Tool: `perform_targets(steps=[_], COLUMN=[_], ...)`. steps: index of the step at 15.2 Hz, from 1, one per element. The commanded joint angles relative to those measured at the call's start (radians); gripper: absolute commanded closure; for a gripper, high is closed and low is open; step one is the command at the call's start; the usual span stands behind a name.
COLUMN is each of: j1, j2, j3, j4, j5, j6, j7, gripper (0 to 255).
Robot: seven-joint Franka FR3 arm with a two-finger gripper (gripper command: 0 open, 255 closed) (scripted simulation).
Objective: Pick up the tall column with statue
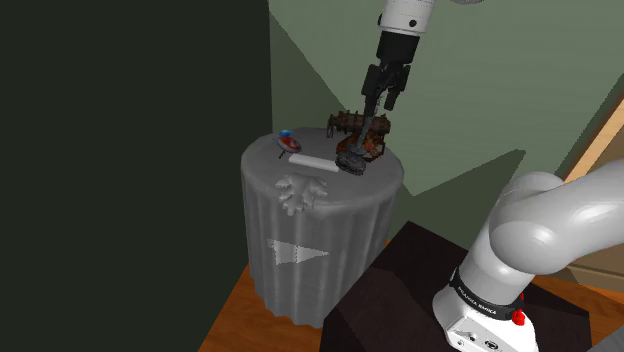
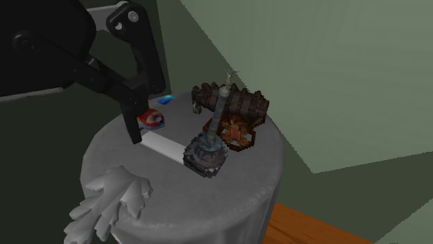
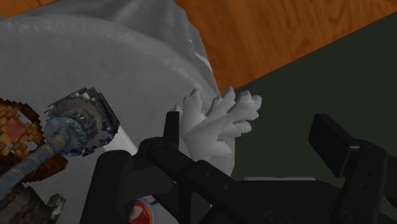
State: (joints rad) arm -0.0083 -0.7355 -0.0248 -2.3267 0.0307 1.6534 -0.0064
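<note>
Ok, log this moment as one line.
phase: pre-grasp | gripper: open, empty | column with statue: upright on table, not gripped

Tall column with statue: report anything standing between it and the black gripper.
Nothing visible does. The open black gripper hovers beside the tall grey column, with only air between. A brown barrel-shaped model stands right beside the column, and a white bar lies by its base.

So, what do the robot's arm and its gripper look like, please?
The arm has thick, rounded white links with dark bands at the joints. Near its lower end it has small white lettering and a red dot. The gripper is all black, with two narrow, angular fingers.
</note>
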Motion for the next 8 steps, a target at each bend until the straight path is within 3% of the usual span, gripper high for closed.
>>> perform_targets(steps=[1,8], j1=[0.000,-0.025], j2=[0.000,0.183], j3=[0.000,-0.179], j4=[0.000,0.157], j5=[0.000,-0.002], j6=[0.000,-0.001], j7=[0.000,-0.181], gripper=[0,0])
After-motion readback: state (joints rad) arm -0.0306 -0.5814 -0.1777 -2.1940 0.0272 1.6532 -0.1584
